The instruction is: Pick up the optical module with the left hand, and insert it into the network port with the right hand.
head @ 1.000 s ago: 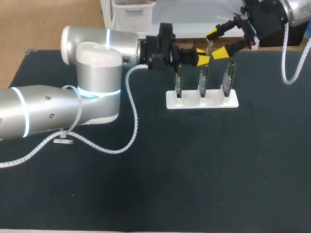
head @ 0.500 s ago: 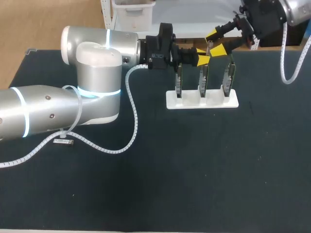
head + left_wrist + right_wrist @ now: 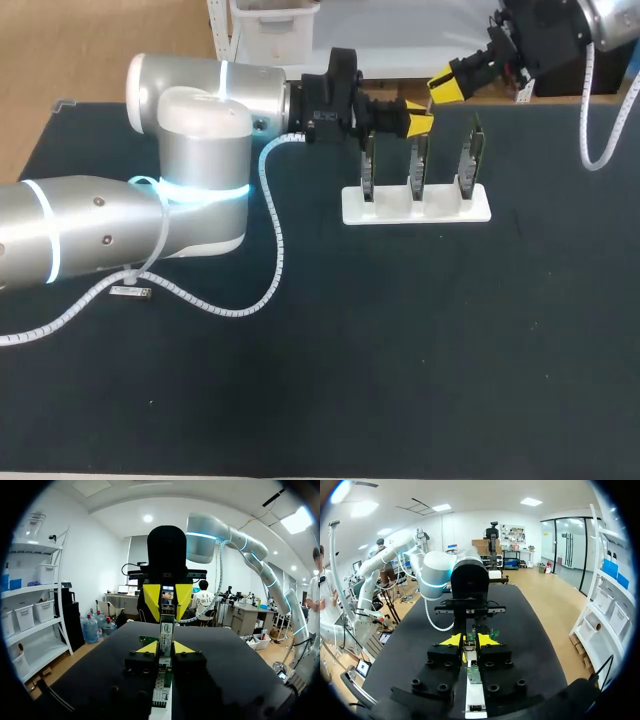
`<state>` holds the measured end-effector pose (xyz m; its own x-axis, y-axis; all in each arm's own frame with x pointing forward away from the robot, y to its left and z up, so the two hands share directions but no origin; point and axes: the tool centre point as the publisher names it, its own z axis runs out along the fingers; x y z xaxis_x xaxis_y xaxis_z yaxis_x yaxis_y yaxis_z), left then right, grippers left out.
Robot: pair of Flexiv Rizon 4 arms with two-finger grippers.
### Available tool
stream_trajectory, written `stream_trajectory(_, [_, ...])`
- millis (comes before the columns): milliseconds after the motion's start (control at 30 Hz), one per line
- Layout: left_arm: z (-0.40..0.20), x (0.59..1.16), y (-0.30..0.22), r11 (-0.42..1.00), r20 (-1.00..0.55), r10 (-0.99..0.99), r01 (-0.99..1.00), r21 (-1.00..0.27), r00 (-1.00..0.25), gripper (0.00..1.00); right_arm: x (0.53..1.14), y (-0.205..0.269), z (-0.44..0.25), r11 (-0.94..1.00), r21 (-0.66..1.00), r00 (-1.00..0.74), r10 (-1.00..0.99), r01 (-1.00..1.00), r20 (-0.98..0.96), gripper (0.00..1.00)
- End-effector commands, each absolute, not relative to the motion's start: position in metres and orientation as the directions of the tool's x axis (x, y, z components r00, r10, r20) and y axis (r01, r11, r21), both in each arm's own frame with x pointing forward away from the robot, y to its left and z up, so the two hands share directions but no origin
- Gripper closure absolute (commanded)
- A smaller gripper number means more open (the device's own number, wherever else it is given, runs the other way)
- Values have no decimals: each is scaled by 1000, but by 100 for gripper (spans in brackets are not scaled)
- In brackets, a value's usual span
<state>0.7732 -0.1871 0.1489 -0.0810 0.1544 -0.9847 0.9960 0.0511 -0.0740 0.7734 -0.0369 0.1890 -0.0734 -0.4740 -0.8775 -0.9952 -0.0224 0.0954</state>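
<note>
Table [image 3: 420,350]: broad flat top under a matt black cloth with a fine weave.

Left arm [image 3: 190,170]: thick round tube sections in brushed silver metal with a white cap and glowing pale blue rings. It comes in from the left and lies across the table's far half, covering much of the cloth on that side.

Right arm [image 3: 600,20]: silver body with a black wrist block, entering at the far right corner.

Hose [image 3: 275,230]: white ribbed spiral, hanging in a loose curve from the left arm's wrist down onto the cloth.

Stand [image 3: 385,210]: flat white oblong block, smooth, near the table's far edge. Three thin circuit boards [image 3: 468,160] are slotted upright into it in a row, green with metal parts.

Left gripper [image 3: 418,118]: black, with wedge-shaped yellow tips, level and just over the top of the middle board, clamped from both sides on the module.

Right gripper [image 3: 447,87]: black and yellow, facing the left gripper head-on at the module's far end. Whether it grips cannot be told.

Module [image 3: 166,632]: slim oblong metal bar with a pale label, pointing from the left gripper toward the right gripper, above the boards.

Small silver block [image 3: 130,292]: lying flat on the cloth beside the left arm, partly under the hose, well apart from the stand
</note>
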Motion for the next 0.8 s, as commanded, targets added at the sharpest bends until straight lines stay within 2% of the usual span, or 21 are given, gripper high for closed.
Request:
stream_trajectory(33, [148,778,-187,52,-984,156,996,-76,-83,100,769,-40,191,-16,92,-73,-474,-996,-877,100])
stream_trajectory(67, [148,778,-187,52,-984,156,996,-76,-83,71,769,-40,191,-14,91,-73,-474,-996,-877,100])
stream_trajectory(100, [148,778,-187,52,-984,156,996,-76,-83,0,769,-41,191,-13,90,-73,-474,-996,-877,100])
stream_trajectory(500, [149,778,-184,46,-985,158,997,-66,-73,0,769,-42,190,-16,90,-72,-473,-996,-878,100])
stream_trajectory(800, [151,781,-171,72,-962,268,997,-37,-55,0,771,-43,190,-13,89,-72,-470,-996,-880,100])
